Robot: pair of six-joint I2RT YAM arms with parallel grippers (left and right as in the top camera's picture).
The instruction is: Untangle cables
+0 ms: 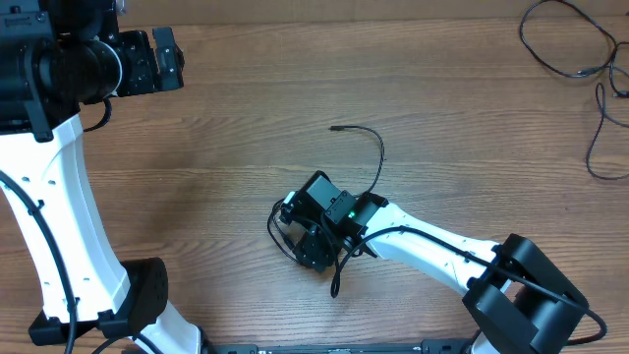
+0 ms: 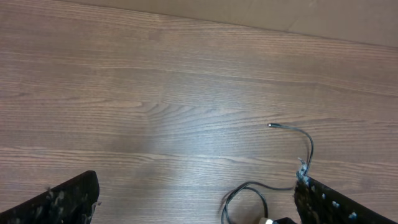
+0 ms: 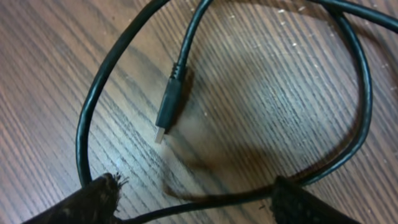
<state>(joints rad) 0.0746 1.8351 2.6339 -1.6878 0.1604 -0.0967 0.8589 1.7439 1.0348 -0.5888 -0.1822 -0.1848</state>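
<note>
Nearest the arm bases, the right gripper (image 3: 196,198) sits low over the table (image 1: 226,167) at mid-width. Its two fingers (image 3: 93,200) are spread well apart and pinch nothing. A looped cable (image 1: 278,234) lies under and around it. The thin black cord curves past one fingertip, rings the wood ahead of the gripper and returns past the other. One strand crosses the gap between the fingertips, and neither finger closes on it. Whether either fingertip touches the cord cannot be told. Inside the loop a small plug (image 3: 166,112) rests flat on the wood, its metal tip pointing toward the gripper. The right arm's own cable loops toward the near edge, just beside the white arm link. Beyond the gripper a single strand (image 1: 381,162) runs away from the bunch, bends over and ends in a free tip (image 1: 336,128) on bare wood. Farther off, at the far left, the left gripper (image 1: 165,57) is held above the table with its fingers wide apart, gripping nothing and well apart from every cord. In the far right corner more cables (image 1: 565,44) lie in a loose loop, with another strand alongside the right edge.
</note>
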